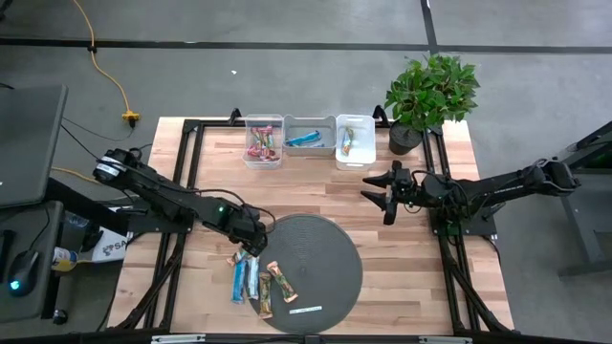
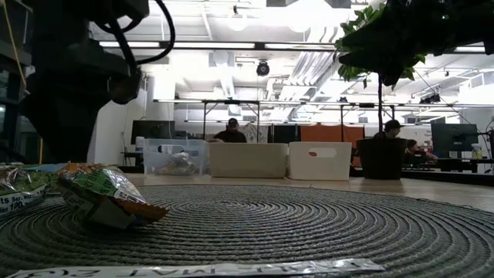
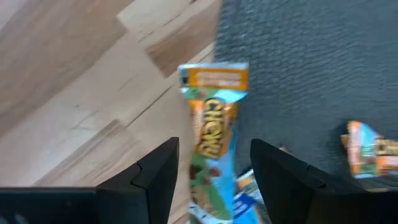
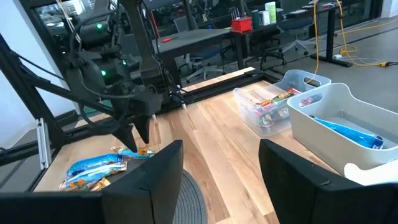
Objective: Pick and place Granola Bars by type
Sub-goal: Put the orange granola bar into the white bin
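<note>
While the arms differ in activity, the scene reads as follows.
Left gripper (image 1: pixel 251 241): low at the round mat's (image 1: pixel 325 250) near-left edge, fingers spread, an orange-green bar (image 3: pixel 213 130) lying between them.
Right gripper (image 1: pixel 382 191): hovering over bare table near the bins, fingers spread, holding nothing.
Granola Bars (image 1: pixel 256 281): loose cluster on wood and mat edge.
Bins (image 1: pixel 309 140): three at the far edge, each holding bars.
</note>
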Robot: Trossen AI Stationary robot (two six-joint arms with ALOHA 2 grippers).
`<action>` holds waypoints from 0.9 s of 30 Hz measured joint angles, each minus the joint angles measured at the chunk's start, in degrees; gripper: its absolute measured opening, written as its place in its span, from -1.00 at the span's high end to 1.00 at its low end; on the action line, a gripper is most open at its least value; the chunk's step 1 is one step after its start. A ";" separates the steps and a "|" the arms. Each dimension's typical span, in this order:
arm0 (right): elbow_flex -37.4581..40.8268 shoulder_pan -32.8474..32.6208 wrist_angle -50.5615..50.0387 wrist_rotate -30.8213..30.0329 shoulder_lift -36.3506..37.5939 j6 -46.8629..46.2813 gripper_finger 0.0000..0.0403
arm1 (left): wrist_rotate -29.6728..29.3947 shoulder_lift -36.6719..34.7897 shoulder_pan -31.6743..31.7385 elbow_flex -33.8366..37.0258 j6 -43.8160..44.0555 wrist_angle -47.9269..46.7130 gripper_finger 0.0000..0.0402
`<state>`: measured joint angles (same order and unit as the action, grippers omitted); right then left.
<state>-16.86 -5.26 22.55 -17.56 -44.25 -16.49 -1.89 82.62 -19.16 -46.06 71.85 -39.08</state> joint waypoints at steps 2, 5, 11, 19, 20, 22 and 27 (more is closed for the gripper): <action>0.00 0.00 -0.13 0.04 0.06 0.00 0.03 | 0.00 0.96 0.00 0.00 0.00 0.22 0.03; 0.00 0.00 -0.13 0.17 0.08 -0.42 0.03 | 0.02 2.03 0.00 0.00 -0.02 -0.02 0.03; 0.00 0.00 -0.68 0.42 0.09 -1.49 0.03 | 1.28 4.13 0.00 0.01 -0.98 0.52 0.03; 0.00 0.00 -0.82 0.42 0.09 -1.51 0.03 | 1.51 4.69 0.00 0.00 -1.73 1.64 0.26; 0.00 0.00 -0.76 0.42 0.09 -1.49 0.03 | 1.49 4.69 0.00 0.00 -1.73 1.57 0.30; 0.00 0.00 -0.77 0.42 0.09 -1.49 0.03 | 1.49 4.69 0.00 0.00 -1.74 1.67 0.38; 0.00 0.00 -0.66 0.42 0.09 -1.49 0.03 | 2.36 4.69 0.00 0.00 -2.60 1.77 0.56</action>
<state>-16.86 -5.26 21.89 -17.15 -44.16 -17.98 0.47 87.31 -19.16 -46.06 69.25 -37.31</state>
